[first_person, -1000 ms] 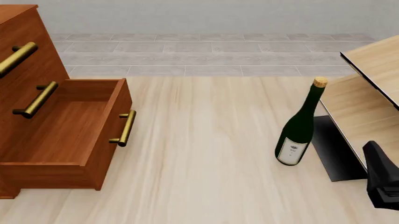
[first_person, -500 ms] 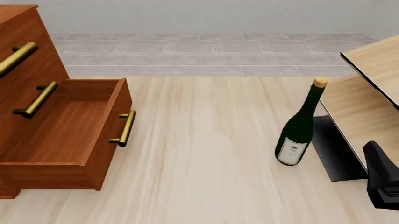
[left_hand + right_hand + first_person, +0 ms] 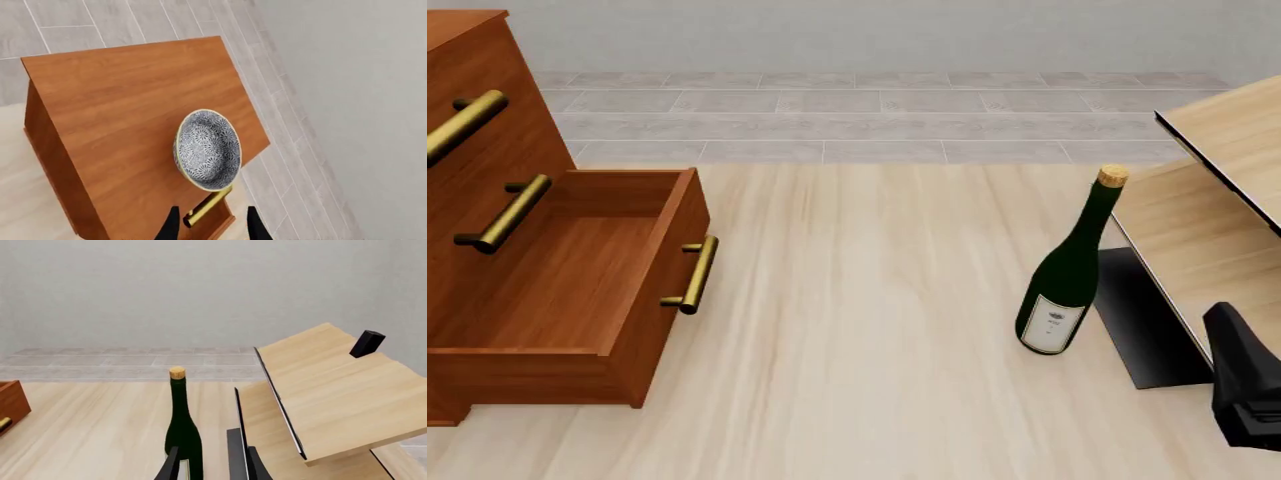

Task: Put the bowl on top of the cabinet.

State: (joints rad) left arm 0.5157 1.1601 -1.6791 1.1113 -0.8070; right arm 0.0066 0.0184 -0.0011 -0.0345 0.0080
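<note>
My left gripper [image 3: 212, 226] looks down from above the cabinet [image 3: 127, 115], its fingers spread apart with nothing between them. The bowl [image 3: 208, 149] sits upright on the cabinet's flat top, in the centre of the left wrist picture and close to the top's front edge, just above a brass handle [image 3: 208, 206] that shows between my fingertips. With the bowl resting on the wood and free of my fingers, I judge the placing itself done; I keep the gripper wide so that it cannot catch the rim and drag the bowl off the near edge.

In the front picture the cabinet fills the left side, one drawer [image 3: 574, 285] pulled out and bare inside; its top lies beyond the frame, so the bowl does not show there.

My right gripper [image 3: 212, 464] is likewise parted and holds nothing. It points at the wine bottle [image 3: 1070, 265], which stands upright on the counter [image 3: 854, 330] beside the pale shelf unit [image 3: 1208, 200] at right. I judge this arm merely parked, well apart from the cabinet.
</note>
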